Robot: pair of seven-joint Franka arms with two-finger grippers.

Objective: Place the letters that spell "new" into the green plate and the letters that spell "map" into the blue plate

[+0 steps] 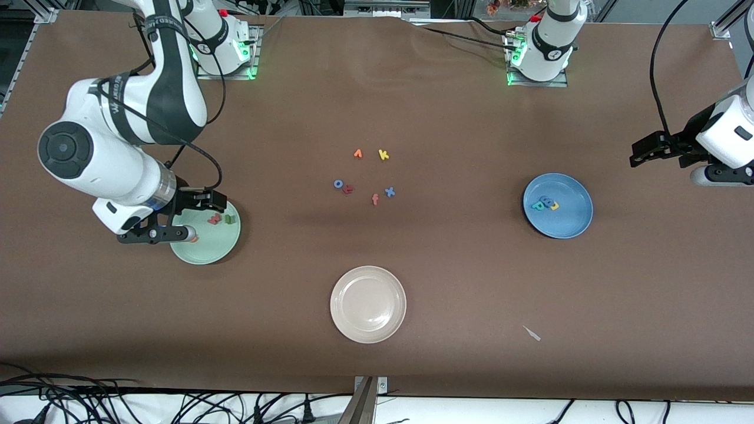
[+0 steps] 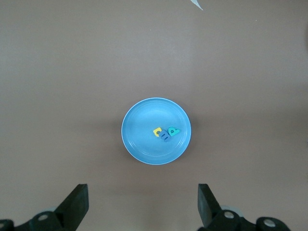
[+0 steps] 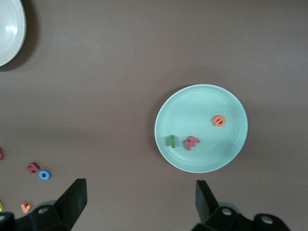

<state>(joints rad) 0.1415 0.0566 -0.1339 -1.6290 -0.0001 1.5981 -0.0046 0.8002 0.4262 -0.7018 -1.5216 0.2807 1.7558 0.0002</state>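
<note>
While right pincer [image 1: 177, 234] hangs open over green plate [image 1: 219, 250], orange "e" [image 3: 219, 121] lies inside.

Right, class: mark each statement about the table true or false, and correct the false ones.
1. The green plate holds three letters. True: the green n, pinkish-red w and orange e lie in it.
2. The blue plate is empty. False: the yellow a, blue m and teal p lie in it.
3. The right gripper is shut on the e. False: it is open over the green plate, holding nothing.
4. The white plate holds no letters. True.
5. The left gripper is open. True.
6. The yellow k is in the white plate. False: it lies on the table.
</note>
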